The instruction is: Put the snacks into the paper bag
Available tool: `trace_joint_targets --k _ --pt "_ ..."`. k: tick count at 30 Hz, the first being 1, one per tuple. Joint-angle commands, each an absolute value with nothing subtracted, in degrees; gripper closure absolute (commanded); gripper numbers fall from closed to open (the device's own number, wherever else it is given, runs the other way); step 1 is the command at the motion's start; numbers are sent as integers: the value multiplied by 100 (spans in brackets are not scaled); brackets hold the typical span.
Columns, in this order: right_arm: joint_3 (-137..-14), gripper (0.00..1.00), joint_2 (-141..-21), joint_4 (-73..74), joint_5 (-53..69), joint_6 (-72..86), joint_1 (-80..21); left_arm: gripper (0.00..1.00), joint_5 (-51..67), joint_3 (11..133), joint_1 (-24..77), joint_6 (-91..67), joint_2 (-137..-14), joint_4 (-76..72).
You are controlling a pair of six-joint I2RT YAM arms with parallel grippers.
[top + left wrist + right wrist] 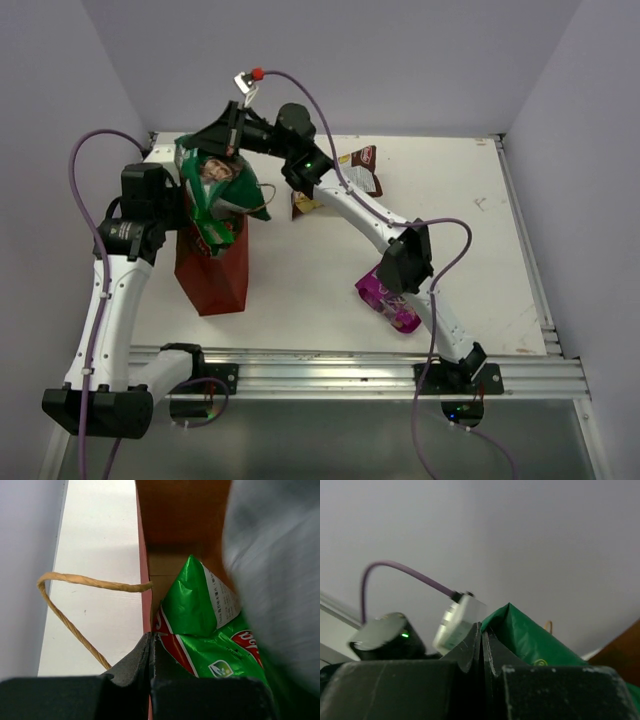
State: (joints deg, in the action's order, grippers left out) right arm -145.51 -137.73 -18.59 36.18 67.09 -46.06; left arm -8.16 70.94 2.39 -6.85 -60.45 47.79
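The reddish-brown paper bag (212,270) stands upright at the left of the table. My left gripper (178,212) is shut on the bag's rim (145,605), as the left wrist view (150,641) shows. The small bright green bag with the red logo (210,630) lies inside. My right gripper (232,148) is shut on the top edge of the dark green bag (215,188) and holds it over the bag's mouth, its lower end inside; the right wrist view (482,630) shows the same grip on the packet (530,640). The cream-and-brown chip bag (362,170) lies at the back. The purple packet (388,302) lies partly under my right arm.
A tan cord handle (75,587) hangs outside the bag on its left. A blurred grey surface (277,580) fills the right of the left wrist view. Walls enclose the table at left, back and right. A metal rail (350,370) runs along the near edge.
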Motion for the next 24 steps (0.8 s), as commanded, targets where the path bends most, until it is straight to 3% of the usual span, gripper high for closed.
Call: trace_joint_targets --k 1,6,24 --pt "-14598 100 -13720 -1838 4025 6619 -4684 100 -861 7075 272 -650 -5889 4658" --pt "-14748 100 -13588 -1301 3982 6135 -4685 100 -835 6961 272 -642 -5862 4606" --pt "-15372 100 -13131 -1432 3340 6161 -4676 100 -747 6970 281 -650 -5836 4579"
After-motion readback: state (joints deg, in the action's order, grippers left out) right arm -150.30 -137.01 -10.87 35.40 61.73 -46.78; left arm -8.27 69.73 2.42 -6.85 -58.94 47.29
